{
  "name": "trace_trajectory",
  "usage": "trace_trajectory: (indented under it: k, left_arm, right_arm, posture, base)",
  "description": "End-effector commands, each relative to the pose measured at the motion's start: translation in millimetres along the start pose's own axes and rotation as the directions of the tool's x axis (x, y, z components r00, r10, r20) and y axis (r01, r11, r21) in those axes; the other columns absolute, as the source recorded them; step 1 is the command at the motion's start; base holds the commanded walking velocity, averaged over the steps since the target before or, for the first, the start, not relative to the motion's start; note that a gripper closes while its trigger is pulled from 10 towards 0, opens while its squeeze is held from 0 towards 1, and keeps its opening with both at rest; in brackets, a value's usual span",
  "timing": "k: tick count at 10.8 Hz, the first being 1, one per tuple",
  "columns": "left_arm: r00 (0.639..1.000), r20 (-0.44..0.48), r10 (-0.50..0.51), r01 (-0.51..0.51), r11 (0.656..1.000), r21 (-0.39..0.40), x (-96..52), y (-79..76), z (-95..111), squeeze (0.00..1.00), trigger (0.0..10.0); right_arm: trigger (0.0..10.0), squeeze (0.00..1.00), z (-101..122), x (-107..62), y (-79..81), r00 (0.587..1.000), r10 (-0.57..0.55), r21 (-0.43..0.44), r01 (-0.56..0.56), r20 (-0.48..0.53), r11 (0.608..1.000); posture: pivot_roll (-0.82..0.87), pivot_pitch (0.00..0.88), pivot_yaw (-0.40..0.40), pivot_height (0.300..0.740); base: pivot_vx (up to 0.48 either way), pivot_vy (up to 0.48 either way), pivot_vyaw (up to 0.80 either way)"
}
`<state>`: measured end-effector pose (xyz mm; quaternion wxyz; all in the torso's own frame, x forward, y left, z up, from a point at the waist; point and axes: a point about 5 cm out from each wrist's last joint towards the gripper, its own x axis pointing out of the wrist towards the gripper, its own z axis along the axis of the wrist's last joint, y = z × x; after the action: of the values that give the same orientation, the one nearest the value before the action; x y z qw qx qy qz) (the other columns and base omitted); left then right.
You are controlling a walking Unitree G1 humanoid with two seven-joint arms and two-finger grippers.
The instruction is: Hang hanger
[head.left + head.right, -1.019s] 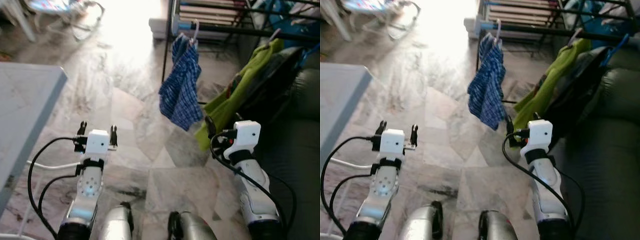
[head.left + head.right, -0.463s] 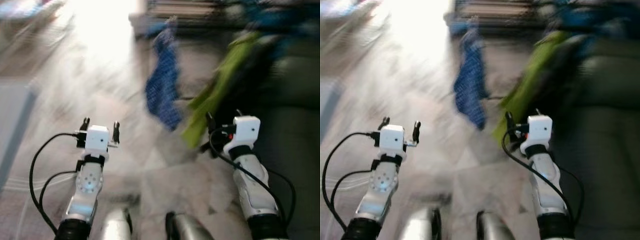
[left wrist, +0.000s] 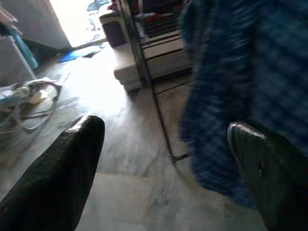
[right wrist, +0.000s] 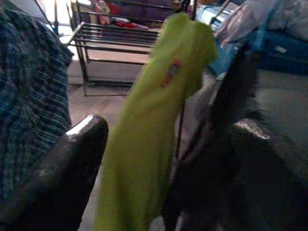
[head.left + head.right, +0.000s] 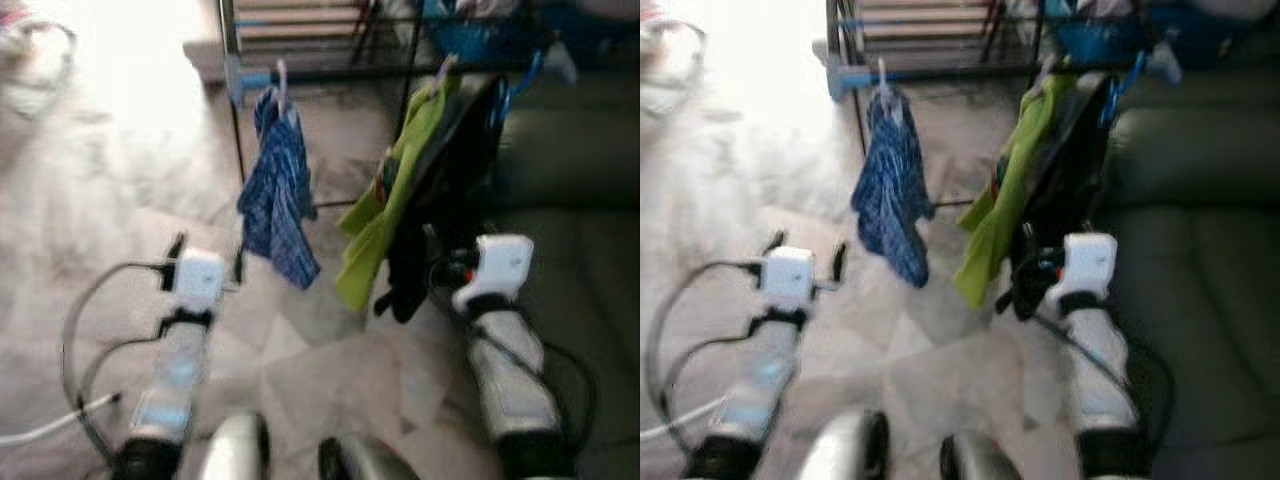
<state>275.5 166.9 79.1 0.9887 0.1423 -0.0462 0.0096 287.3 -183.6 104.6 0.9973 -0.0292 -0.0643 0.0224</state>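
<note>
A blue plaid garment (image 5: 275, 195) hangs from a pale hanger hook (image 5: 281, 75) on the black rail of a clothes rack (image 5: 330, 72). To its right on the same rail hang a lime green garment (image 5: 395, 195) and a black one (image 5: 455, 170). My left gripper (image 5: 208, 248) is raised just left of the plaid garment's lower edge. It is open, with nothing between its fingers (image 3: 72, 159). My right gripper (image 4: 168, 130) is open too and faces the green garment (image 4: 154, 120) and the black one, close to them. The eye views are blurred.
A dark grey sofa (image 5: 580, 200) runs along the right side. Behind the rail stands a low slatted shelf (image 5: 300, 20) with blue things on top. Marble floor (image 5: 120, 200) lies open to the left, brightly lit at the back. A white cable (image 5: 50, 430) crosses the floor at lower left.
The camera has swung and come nearer. The rack and its garments now sit closer and more central, and the grey table at the left has left the picture. Both arms stay raised as before.
</note>
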Motion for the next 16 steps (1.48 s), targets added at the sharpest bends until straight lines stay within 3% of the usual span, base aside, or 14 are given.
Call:
trace_trajectory:
  k: [1, 3, 6, 7, 8, 9, 10, 12, 13, 14, 15, 16]
  left_arm:
    - [1.000, -0.015, 0.015, -0.015, 1.000, 0.009, -3.7, 3.0, -3.1, 0.00, 10.0]
    - [0.997, -0.007, 0.074, -0.074, 0.995, 0.067, -6.7, 10.3, -4.0, 0.00, 10.0]
    - [0.995, 0.012, 0.094, -0.095, 0.987, 0.130, -33.2, 23.3, 1.2, 0.00, 10.0]
    - [0.998, 0.001, 0.065, -0.065, 0.986, 0.153, -53.4, 30.7, 0.1, 0.00, 10.0]
    - [1.000, -0.021, -0.020, 0.023, 0.984, 0.178, -57.3, 34.2, -4.4, 0.00, 10.0]
    - [0.999, -0.040, -0.028, 0.036, 0.979, 0.201, -59.4, 37.7, -8.9, 0.00, 10.0]
    - [0.999, -0.041, -0.022, 0.031, 0.974, 0.224, -55.6, 41.2, -8.7, 0.00, 10.0]
    - [0.998, -0.040, -0.053, 0.061, 0.969, 0.240, -52.9, 52.0, 0.7, 0.00, 10.0]
    - [0.995, -0.028, -0.099, 0.103, 0.968, 0.231, -33.5, 42.5, 4.6, 0.00, 10.0]
    - [0.992, 0.017, -0.122, 0.115, 0.965, 0.235, -9.5, 28.9, 8.7, 0.00, 10.0]
    - [0.993, 0.073, -0.094, 0.076, 0.973, 0.217, 12.4, 30.3, 21.1, 0.00, 10.0]
    - [0.994, 0.101, -0.047, 0.022, 0.971, 0.240, 18.3, 36.5, 20.8, 0.00, 10.0]
  right_arm:
    - [10.0, 0.00, -2.9, -3.8, -3.2, 1.000, -0.013, -0.006, 0.013, -0.009, 1.000]
    - [10.0, 0.00, -5.1, -5.4, -2.7, 1.000, -0.020, -0.006, 0.020, -0.011, 1.000]
    - [10.0, 0.00, -13.2, -24.5, 8.2, 0.999, -0.029, 0.012, 0.029, -0.044, 1.000]
    - [10.0, 0.00, -12.1, -42.3, 9.9, 0.998, -0.037, 0.014, 0.037, -0.041, 0.999]
    - [10.0, 0.00, -19.1, -55.6, 10.6, 0.997, -0.045, -0.012, 0.044, -0.069, 0.999]
    - [10.0, 0.00, -26.4, -65.4, 11.4, 0.993, -0.070, -0.014, 0.069, -0.097, 0.998]
    - [10.0, 0.00, -31.8, -72.0, 9.4, 0.988, -0.099, -0.018, 0.098, -0.120, 0.995]
    - [10.0, 0.00, -7.8, -72.7, 7.5, 0.987, -0.140, -0.023, 0.139, -0.079, 0.990]
    - [10.0, 0.00, 9.0, -59.5, 1.5, 0.992, -0.124, -0.073, 0.124, -0.004, 0.990]
    - [10.0, 0.00, 6.2, -50.4, -8.4, 0.988, -0.154, -0.079, 0.155, 0.015, 0.985]
    - [10.0, 0.00, 5.5, -37.7, -9.0, 0.990, -0.138, -0.081, 0.140, 0.027, 0.987]
    - [10.0, 0.00, -6.8, -36.3, -7.2, 0.995, -0.102, -0.129, 0.102, 0.004, 0.986]
  posture:
    - [-0.02, 0.186, -0.032, 0.740]
    - [-0.01, 0.190, -0.032, 0.740]
    - [0.01, 0.314, -0.014, 0.740]
    - [0.01, 0.338, 0.019, 0.740]
    - [0.01, 0.351, 0.039, 0.740]
    - [0.01, 0.366, 0.053, 0.740]
    - [0.00, 0.389, 0.062, 0.740]
    - [-0.07, 0.362, 0.070, 0.740]
    - [-0.09, 0.350, 0.102, 0.740]
    - [-0.09, 0.362, 0.112, 0.740]
    - [-0.08, 0.297, 0.100, 0.740]
    - [-0.07, 0.276, 0.092, 0.740]
  base:
    - [0.319, 0.322, 0.00]
    - [0.000, 0.000, 0.00]
    - [0.000, 0.000, 0.00]
    - [0.000, 0.000, 0.00]
    - [0.000, 0.000, 0.00]
    - [0.000, 0.000, 0.00]
    - [0.000, 0.000, 0.00]
    - [0.000, 0.000, 0.00]
    - [0.000, 0.000, 0.00]
    - [0.000, 0.000, 0.00]
    - [0.000, 0.000, 0.00]
    - [0.000, 0.000, 0.00]
